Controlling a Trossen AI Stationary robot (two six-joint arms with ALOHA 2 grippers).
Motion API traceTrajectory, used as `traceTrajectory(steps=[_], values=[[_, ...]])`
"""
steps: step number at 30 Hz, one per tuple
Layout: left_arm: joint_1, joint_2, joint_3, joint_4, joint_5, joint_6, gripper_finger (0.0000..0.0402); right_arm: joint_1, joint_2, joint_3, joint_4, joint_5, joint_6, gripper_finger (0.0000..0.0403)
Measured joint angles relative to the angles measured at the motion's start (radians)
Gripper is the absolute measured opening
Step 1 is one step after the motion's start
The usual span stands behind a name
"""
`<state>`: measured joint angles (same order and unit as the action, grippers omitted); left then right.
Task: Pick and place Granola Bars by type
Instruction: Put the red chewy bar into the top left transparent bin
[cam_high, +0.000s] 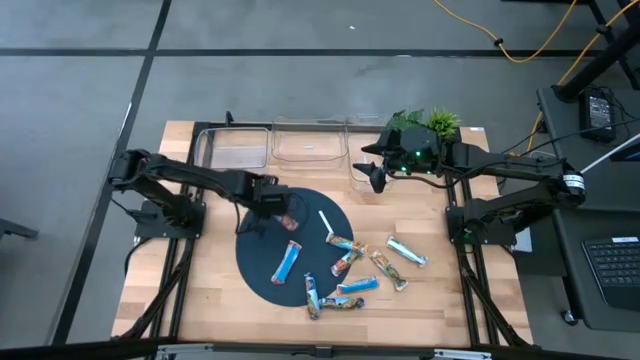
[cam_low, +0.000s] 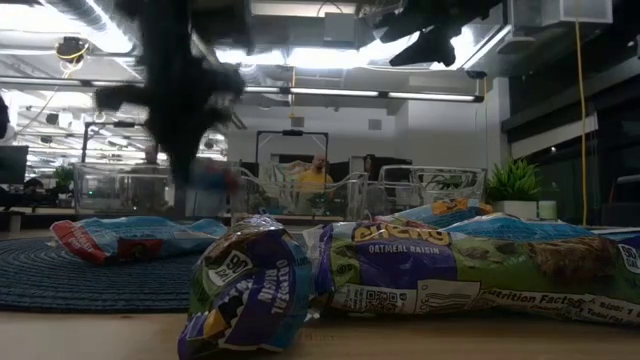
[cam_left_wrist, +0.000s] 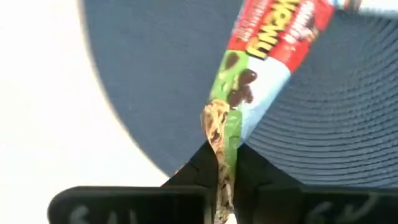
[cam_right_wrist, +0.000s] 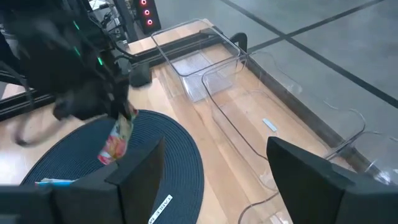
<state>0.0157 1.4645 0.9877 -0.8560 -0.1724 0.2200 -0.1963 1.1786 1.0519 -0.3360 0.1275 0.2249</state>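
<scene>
Granola Bars (cam_high: 352, 268) lie scattered beside the mat (cam_high: 262, 262); left end effector (cam_high: 272, 207) grips one, right end effector (cam_high: 377, 178) open.

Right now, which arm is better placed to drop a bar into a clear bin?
Probably the left. Its end effector already pinches a red-wrapped granola bar above the dark mat. The right end effector is open and empty, though it hovers nearer the clear bins.

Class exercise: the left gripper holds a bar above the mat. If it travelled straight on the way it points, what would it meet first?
Probably the dark round mat. The left gripper, shut on a red-and-green granola bar, points down at it, and nothing else shows in that line. How far off the mat lies is unclear.
</scene>
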Motion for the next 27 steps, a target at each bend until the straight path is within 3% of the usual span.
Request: traceTrajectory(steps=[6,11,27], values=[[0.057,-0.101,0.262,-0.106,-0.149,0.033,0.0014,0.0,0.0,0.0,0.002,0.001,-0.001,0.0284],[0.132,-0.186,0.415,-0.103,-0.14,-0.049,0.0006,0.0,0.0,0.0,0.002,0.001,-0.001,0.0284],[0.231,-0.3,0.453,-0.137,-0.007,-0.139,0.0005,0.0,0.0,0.0,0.002,0.001,0.032,0.0284]])
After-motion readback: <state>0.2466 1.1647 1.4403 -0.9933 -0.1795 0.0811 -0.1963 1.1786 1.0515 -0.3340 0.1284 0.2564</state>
